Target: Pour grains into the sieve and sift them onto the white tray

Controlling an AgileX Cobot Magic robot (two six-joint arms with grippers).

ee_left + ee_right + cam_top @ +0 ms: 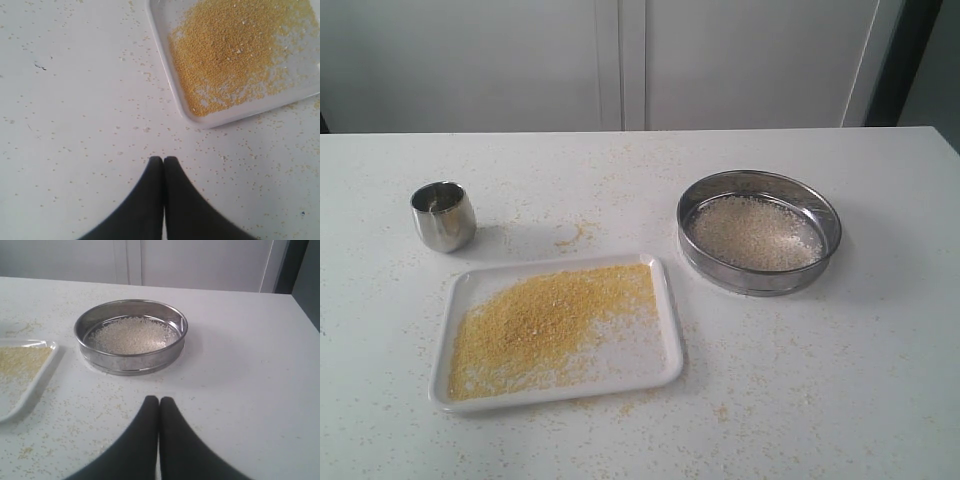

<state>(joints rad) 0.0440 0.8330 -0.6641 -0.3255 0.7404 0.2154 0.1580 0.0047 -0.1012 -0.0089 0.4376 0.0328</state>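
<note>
Steel cup on white worktop, pale panels behind.
Small shiny steel cup (443, 215) stands upright, mouth open upward, on the left side of the exterior view, its rounded wall mirroring the room. White worktop (840, 400) is matte, with a small dark scuff (40, 66) in the left wrist view. White wall panels (470, 60) with vertical seams behind; dark strip (898, 60) at far right.

Both arms' jaws closed, holding nothing.
The left black tapered fingertips (147, 200) press flat together; the right black fingertips (145, 440) likewise.
</note>
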